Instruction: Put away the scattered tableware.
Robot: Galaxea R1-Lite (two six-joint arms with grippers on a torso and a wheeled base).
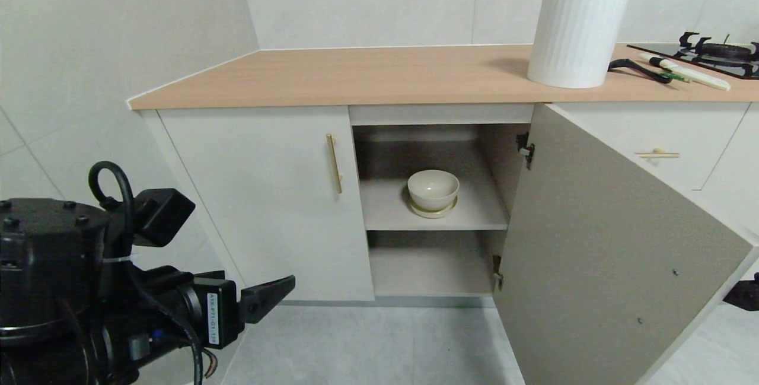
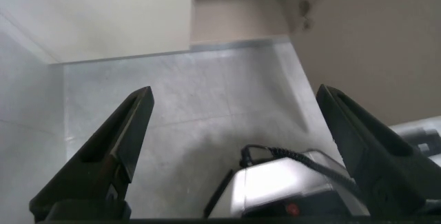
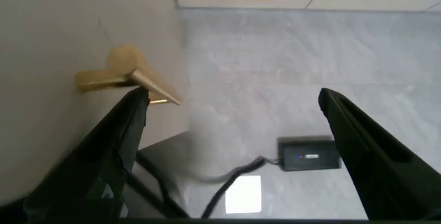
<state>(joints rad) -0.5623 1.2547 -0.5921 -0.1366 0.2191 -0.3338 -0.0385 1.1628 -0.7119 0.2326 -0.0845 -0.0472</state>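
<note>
Since the bowl (image 1: 433, 188) already sits on its saucer (image 1: 433, 212) on the cabinet's upper shelf (image 1: 477, 210), you seem to be at the door-closing step. Your right gripper (image 3: 233, 96) is spread wide just beside the door handle (image 3: 129, 74), your left gripper (image 2: 234, 92) equally wide, low near the floor (image 2: 207, 124); next, push the open door (image 1: 593, 242) shut.

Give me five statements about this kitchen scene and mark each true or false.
1. The bowl sits on the lower shelf. False: it sits on a small plate on the upper shelf.
2. The right-hand cabinet door stands open. True.
3. The left gripper holds a spoon. False: it is open and empty.
4. A white ribbed cylinder stands on the countertop. True.
5. The right gripper is open near a gold door handle. True.
</note>
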